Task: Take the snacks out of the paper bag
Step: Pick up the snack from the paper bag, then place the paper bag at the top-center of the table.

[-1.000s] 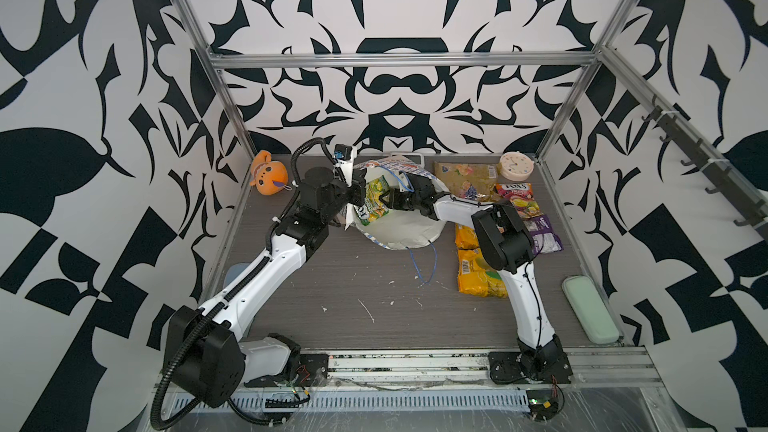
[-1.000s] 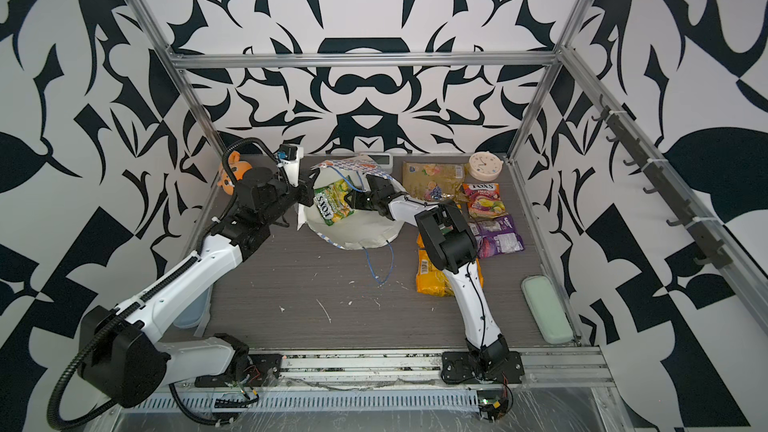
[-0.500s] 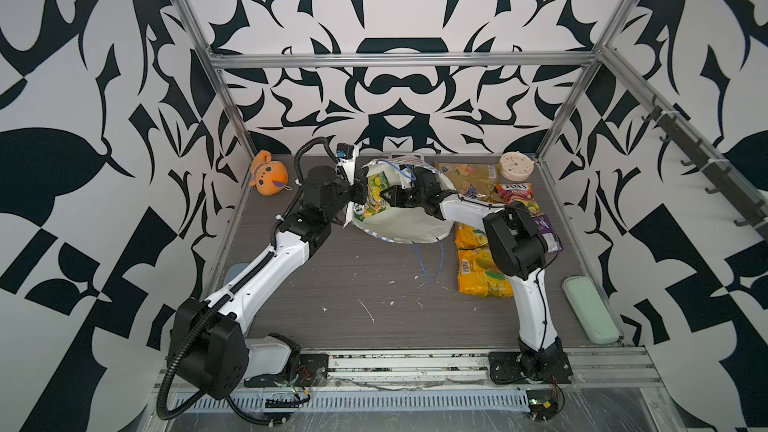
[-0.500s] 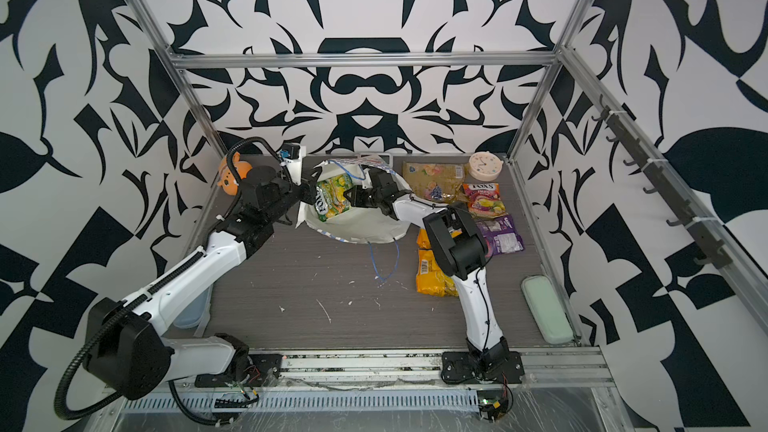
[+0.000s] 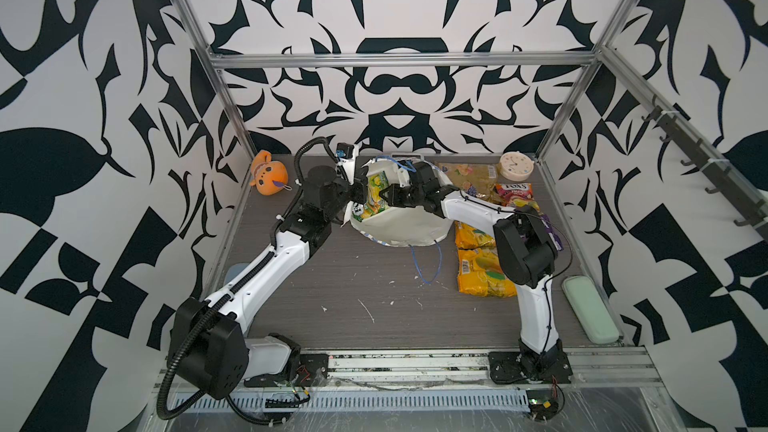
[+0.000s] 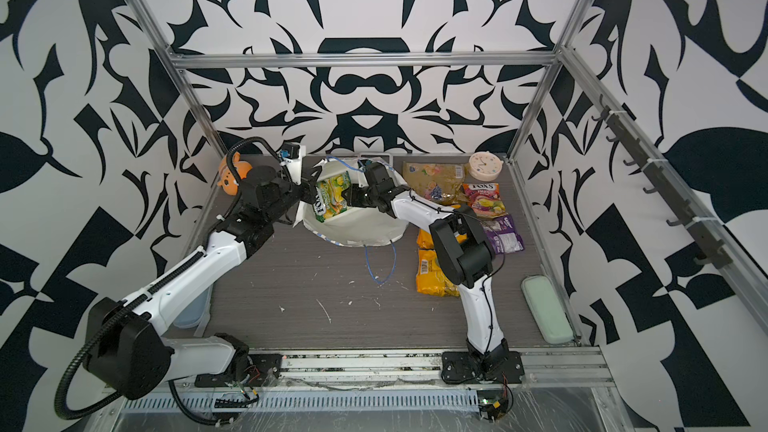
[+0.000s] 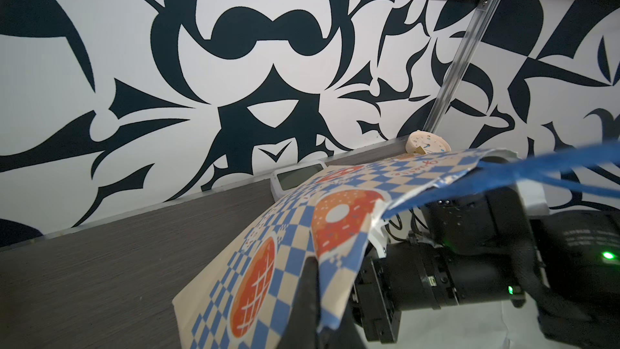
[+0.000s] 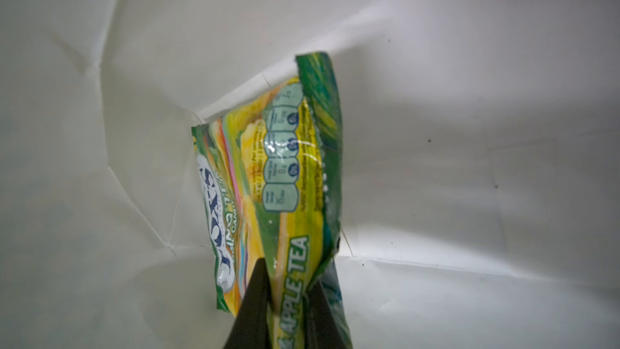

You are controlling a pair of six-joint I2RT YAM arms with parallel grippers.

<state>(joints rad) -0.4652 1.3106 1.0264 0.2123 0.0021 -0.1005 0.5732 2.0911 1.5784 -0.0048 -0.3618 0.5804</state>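
— Black jaws! What are they doing?
— That is the right gripper (image 8: 288, 292). It pinches one edge of the green packet (image 8: 285, 179) so it can pull it out.
— Where is the packet?
— Inside the paper bag (image 5: 399, 230), against its white wall.
— And the other arm?
— The left gripper (image 5: 355, 194) is pressed shut on the bag's rim. I think it keeps the mouth wide.
— And the other snacks (image 5: 482, 276)?
— Five lie on the table (image 5: 332, 284) beside the bag, out already.

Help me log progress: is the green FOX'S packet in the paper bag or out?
In. White inner walls of the paper bag surround the green FOX'S packet, and the right tool is shut on its end.
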